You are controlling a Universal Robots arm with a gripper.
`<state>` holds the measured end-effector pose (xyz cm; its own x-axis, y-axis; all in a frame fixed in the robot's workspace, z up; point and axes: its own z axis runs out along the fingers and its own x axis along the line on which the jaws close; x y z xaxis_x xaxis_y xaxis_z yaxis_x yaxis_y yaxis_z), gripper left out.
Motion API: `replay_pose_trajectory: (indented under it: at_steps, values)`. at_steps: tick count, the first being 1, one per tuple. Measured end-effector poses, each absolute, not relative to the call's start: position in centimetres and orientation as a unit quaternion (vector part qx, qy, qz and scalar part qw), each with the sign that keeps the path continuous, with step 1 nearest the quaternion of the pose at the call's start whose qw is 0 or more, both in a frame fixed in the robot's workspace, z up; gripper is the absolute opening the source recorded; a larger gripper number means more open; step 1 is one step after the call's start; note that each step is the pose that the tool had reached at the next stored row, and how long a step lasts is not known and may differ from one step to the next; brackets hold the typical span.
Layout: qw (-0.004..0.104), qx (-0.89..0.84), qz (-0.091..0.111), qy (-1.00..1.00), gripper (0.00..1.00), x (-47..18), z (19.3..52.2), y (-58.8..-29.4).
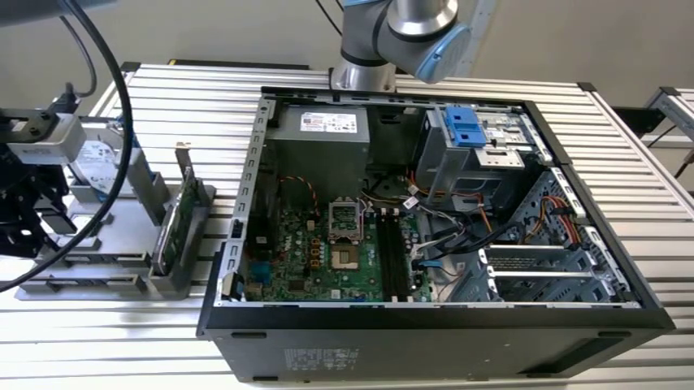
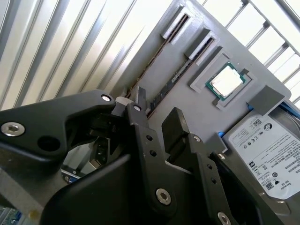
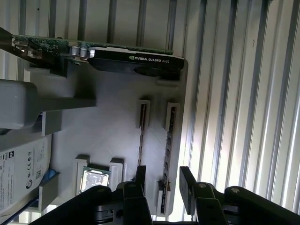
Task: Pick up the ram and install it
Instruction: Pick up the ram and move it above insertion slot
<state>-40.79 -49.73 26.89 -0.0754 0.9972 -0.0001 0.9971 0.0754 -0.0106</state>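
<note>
Jointed arm bent overhead, pincer facing down, fingers spread apart, gripping nothing.

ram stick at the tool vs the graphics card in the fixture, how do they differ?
The ram is a thin, dark, narrow stick; the graphics card is far bigger, a green board with a black shroud. The ram sits below the open tool's fingers; the graphics card lies clear of it. Both stand on edge in the grey fixture.
</note>
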Motion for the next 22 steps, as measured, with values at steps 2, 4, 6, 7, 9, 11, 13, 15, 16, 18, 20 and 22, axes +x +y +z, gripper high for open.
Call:
replay_pose_trajectory:
  at_steps: [2, 4, 6, 7, 9, 11, 13, 15, 16, 18, 20, 22]
  values:
    - [0.004, -0.680, 0.004, -0.733, 1.00, -40.79, 26.85, -49.73]
    - [0.004, -0.680, 0.004, -0.733, 1.00, -40.80, 26.78, -49.75]
    - [0.004, -0.680, 0.004, -0.733, 1.00, -40.79, 26.70, -49.81]
    - [0.004, -0.680, 0.004, -0.733, 1.00, -40.79, 26.65, -49.83]
    - [0.004, -0.680, 0.004, -0.733, 1.00, -40.80, 26.56, -49.88]
    - [0.004, -0.680, 0.004, -0.733, 1.00, -40.79, 26.47, -49.92]
    - [0.004, -0.681, 0.004, -0.733, 1.00, -40.79, 26.42, -49.95]
    - [0.004, -0.681, 0.004, -0.732, 1.00, -40.79, 26.36, -49.98]
    - [0.004, -0.681, 0.004, -0.732, 1.00, -40.80, 26.34, -49.98]
    - [0.004, -0.682, 0.004, -0.732, 1.00, -40.79, 26.29, -50.00]
    - [0.004, -0.682, 0.004, -0.732, 1.00, -40.79, 26.28, -50.00]
    - [0.004, -0.682, 0.004, -0.732, 1.00, -40.79, 26.27, -50.00]
